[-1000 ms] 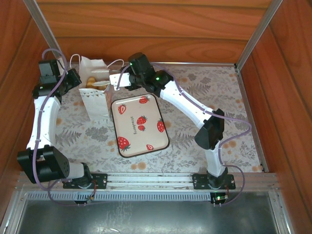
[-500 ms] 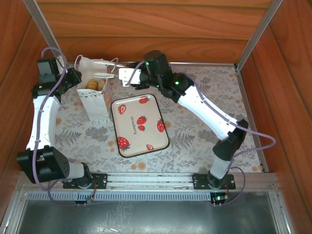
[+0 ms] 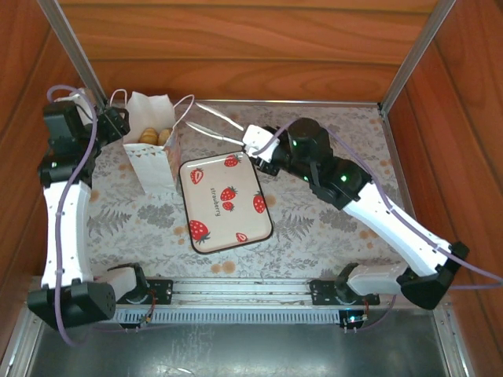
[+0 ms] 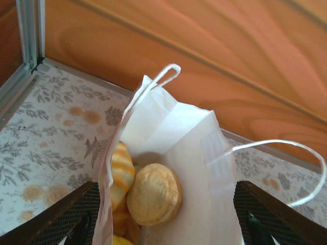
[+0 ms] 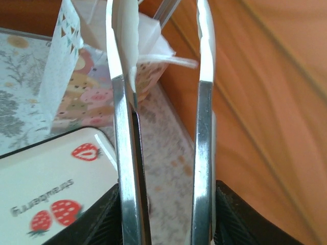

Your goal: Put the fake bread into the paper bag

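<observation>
The bread (image 4: pixel 153 194) is shown inside the bag (image 4: pixel 171 125); left fingers (image 4: pixel 61 217) are spread astride it, right fingers (image 5: pixel 203 153) holding open metal tongs to its right.

The paper bag (image 3: pixel 153 161) is shown in white, its sides printed with pink and yellow spotted shapes, and its cord handles are white. The fake bread (image 4: pixel 153 194) inside it is coloured golden brown, one piece being striped in yellow and pale cream. The tray (image 3: pixel 224 203) is seen in cream-white with a dark rim, scattered with red strawberries and dark lettering. The table cover (image 3: pixel 330 204) is patterned with grey leaves and orange flowers on off-white. The walls (image 3: pixel 251 47) are finished in reddish wood grain. The left arm (image 3: pixel 67 212) and right arm (image 3: pixel 393 224) are coloured white and black. The tongs in the right gripper (image 5: pixel 161 41) are seen as silver, tipped with white.
</observation>
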Robot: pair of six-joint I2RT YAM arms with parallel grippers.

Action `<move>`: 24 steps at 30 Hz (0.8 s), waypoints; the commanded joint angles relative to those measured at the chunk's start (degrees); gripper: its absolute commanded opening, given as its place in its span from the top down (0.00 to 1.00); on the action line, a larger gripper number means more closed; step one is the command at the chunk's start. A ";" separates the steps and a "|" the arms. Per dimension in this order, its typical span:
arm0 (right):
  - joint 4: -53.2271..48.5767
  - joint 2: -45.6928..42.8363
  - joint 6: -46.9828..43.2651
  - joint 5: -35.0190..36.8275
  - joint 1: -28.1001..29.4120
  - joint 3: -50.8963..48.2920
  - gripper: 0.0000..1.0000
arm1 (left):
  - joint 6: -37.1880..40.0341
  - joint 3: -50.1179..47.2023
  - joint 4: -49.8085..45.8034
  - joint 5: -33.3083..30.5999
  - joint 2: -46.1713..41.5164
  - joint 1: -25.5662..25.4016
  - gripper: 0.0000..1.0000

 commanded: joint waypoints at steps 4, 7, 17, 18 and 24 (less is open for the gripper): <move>-0.46 -7.15 14.47 1.78 0.10 -12.06 0.55 | 0.38 -7.34 -0.34 -4.54 -9.67 0.69 0.19; -0.21 -8.16 18.80 1.67 0.09 -17.60 0.55 | -0.08 -11.35 -0.30 -7.23 -14.28 0.70 0.19; 3.85 0.22 27.62 -1.69 0.12 -27.37 0.56 | -3.61 -27.04 -0.30 -19.32 -27.87 0.76 0.19; 3.57 1.43 28.27 -2.16 0.12 -27.32 0.56 | -4.36 -28.35 -0.30 -20.62 -28.98 0.75 0.19; 3.32 6.33 29.23 -3.07 -0.24 -27.68 0.55 | -8.26 -35.68 1.63 -25.28 -33.62 0.79 0.19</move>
